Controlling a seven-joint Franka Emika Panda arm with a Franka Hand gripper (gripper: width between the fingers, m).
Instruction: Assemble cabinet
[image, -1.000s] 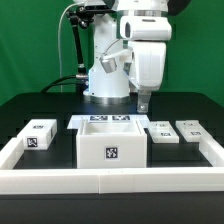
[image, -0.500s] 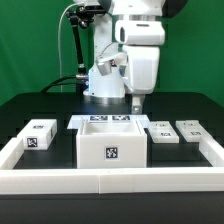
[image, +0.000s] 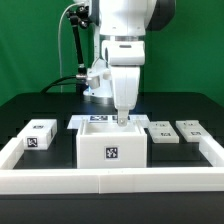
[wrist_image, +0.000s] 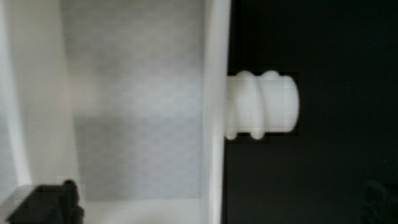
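Two-finger grasp step likely in hand: hovering gripper (image: 122, 117) wide open, cabinet (image: 112, 150) wall directly beneath; next calling for lowering squarely, then closing.

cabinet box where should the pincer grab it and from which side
The cabinet's thin upright wall, from straight above: the box is open-topped and looks too wide to span, so one finger inside, one outside. The pincer hangs over it.
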